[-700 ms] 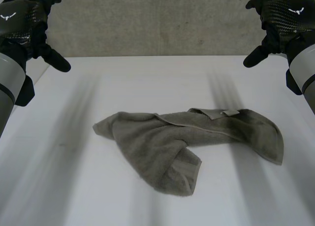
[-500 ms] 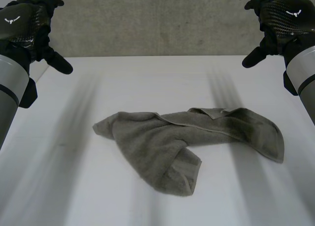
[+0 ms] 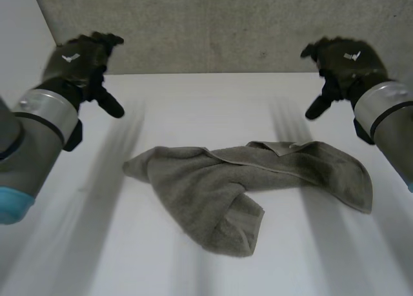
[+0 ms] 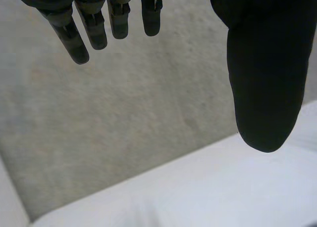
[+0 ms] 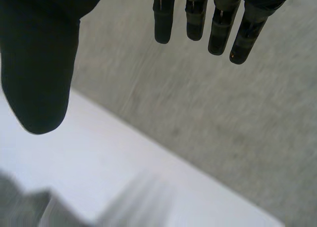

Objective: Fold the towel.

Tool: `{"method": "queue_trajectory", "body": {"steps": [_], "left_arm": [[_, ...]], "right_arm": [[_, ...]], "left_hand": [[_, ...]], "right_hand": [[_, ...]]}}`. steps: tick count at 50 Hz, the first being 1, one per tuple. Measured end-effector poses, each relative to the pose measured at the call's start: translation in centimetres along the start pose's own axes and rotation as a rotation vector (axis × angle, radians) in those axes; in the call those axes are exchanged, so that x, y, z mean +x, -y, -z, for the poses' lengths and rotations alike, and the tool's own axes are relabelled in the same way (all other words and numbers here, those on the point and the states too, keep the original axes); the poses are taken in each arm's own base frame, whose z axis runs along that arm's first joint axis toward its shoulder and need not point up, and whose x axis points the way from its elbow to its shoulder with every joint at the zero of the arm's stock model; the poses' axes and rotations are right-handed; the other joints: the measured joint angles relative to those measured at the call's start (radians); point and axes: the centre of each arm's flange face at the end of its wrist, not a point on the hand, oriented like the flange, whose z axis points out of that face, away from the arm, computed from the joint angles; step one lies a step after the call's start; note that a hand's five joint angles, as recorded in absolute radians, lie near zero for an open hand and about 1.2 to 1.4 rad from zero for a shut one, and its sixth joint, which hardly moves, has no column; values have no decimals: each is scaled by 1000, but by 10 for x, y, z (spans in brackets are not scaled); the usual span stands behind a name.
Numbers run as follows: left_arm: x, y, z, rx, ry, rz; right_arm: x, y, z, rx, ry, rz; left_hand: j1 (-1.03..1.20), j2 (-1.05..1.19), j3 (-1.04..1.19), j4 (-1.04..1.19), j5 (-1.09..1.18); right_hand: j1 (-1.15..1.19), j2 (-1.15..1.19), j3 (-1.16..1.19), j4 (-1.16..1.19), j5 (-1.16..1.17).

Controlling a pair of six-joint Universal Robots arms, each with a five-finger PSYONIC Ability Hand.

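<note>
Our towel [image 3: 245, 193] lies crumpled in the middle of the table [image 3: 193, 102]. Our left hand [image 3: 80, 62], upper left, and right hand [image 3: 345, 62], upper right, hang away from it with fingers spread, holding nothing. The grey by our right thumb is maybe towel.

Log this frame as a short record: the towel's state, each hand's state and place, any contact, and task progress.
towel: grey-green, crumpled and partly doubled over itself, lying on the white table
left hand: open, raised over the table's far left side, apart from the towel
right hand: open, raised over the table's far right side, apart from the towel
contact: neither hand touches the towel
progress: no neat fold made yet
</note>
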Motion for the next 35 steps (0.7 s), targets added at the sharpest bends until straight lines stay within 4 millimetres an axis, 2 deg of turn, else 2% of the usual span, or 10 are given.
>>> {"method": "queue_trajectory", "body": {"steps": [5,11,15,17,21,29,30,35], "left_arm": [[4,-26,-19,-57,-68,2],[10,-64,-44,-113,-144,8],[14,-86,-57,-120,-192,12],[16,-99,-64,-120,-217,13],[16,-116,-74,-123,-232,3],[11,-146,-84,-157,-231,-70],[11,-155,-85,-173,-233,-98],[10,-170,-85,-203,-239,-139]], "right_arm": [[5,-30,-3,-129,2,62],[23,-69,-2,-224,-36,94],[29,-86,2,-242,-56,94],[32,-97,5,-255,-64,94],[36,-112,11,-285,-60,87],[42,-134,24,-354,-36,58],[44,-138,27,-369,-37,50],[47,-143,30,-384,-44,41]], "left_hand": [[0,2,1,0,0],[34,43,43,42,5],[124,129,128,128,108],[259,259,258,259,239],[387,386,385,385,363],[406,413,412,413,390],[406,414,414,413,391],[406,414,414,416,392]], "right_hand": [[0,0,0,0,0],[8,5,28,15,23],[9,5,70,49,49],[9,5,71,50,49],[9,5,71,50,50],[9,5,71,50,50],[9,5,71,50,50],[9,5,71,50,50]]}}
